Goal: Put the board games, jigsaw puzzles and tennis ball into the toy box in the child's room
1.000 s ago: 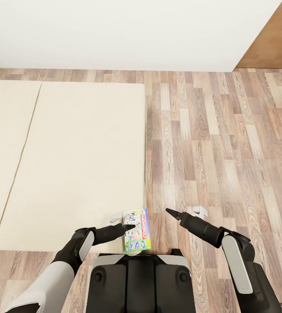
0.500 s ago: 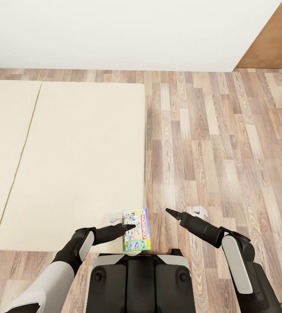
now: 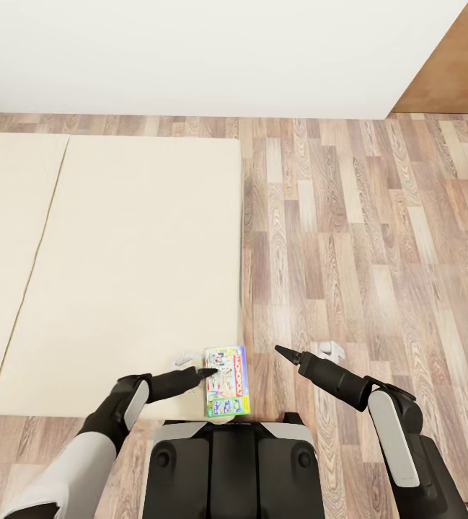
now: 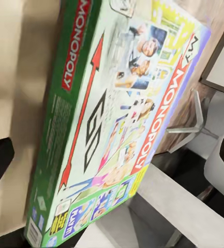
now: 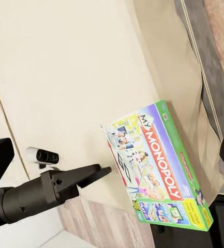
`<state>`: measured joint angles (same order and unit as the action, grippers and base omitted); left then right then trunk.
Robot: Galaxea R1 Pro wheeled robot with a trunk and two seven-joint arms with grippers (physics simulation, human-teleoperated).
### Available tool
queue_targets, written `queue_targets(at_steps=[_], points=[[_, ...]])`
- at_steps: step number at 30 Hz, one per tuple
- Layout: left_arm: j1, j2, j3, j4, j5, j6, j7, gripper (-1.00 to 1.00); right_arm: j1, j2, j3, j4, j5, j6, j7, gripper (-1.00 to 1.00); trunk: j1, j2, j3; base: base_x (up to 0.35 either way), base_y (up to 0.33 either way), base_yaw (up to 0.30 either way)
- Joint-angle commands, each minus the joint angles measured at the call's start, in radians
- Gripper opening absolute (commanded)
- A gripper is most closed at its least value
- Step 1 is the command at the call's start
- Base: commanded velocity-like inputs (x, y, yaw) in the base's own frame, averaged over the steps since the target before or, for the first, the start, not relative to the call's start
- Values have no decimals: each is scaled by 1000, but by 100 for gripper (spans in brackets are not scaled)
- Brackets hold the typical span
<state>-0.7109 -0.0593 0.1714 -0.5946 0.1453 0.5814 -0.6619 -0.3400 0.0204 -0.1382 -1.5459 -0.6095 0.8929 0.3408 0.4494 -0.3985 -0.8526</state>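
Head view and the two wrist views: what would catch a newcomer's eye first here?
The bright Monopoly box stands out, lying at the near corner of the beige bed, close to the robot's trunk. The left end effector has a dark fingertip right at the box's edge. The right end effector hangs over the wood plank floor beside the bed, holding nothing.

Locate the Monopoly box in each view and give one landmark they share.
Head view: Monopoly box low at centre, on the bed's near corner, just ahead of the robot's trunk.
Left wrist view: box close up, running diagonally across most of the picture.
Right wrist view: box right of centre, lying flat on the mattress.
Shared landmark: the beige mattress edge beside the box; the left tool points at it.
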Motion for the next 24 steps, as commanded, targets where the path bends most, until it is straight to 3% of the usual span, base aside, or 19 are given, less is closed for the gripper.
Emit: queue_targets(at_steps=[1,18,24], points=[[0,6,6,-6,2,7,-1,100,-1,1,-3,0,5,6,7,100,1,-1,-1,0,0,0],[1,148,13,-104,12,34,-10,100,-1,0,-3,0,5,6,7,100,1,-1,-1,0,0,0],[1,163,15,-131,13,57,-11,100,-1,0,-14,0,5,6,7,100,1,-1,-1,-74,0,0]])
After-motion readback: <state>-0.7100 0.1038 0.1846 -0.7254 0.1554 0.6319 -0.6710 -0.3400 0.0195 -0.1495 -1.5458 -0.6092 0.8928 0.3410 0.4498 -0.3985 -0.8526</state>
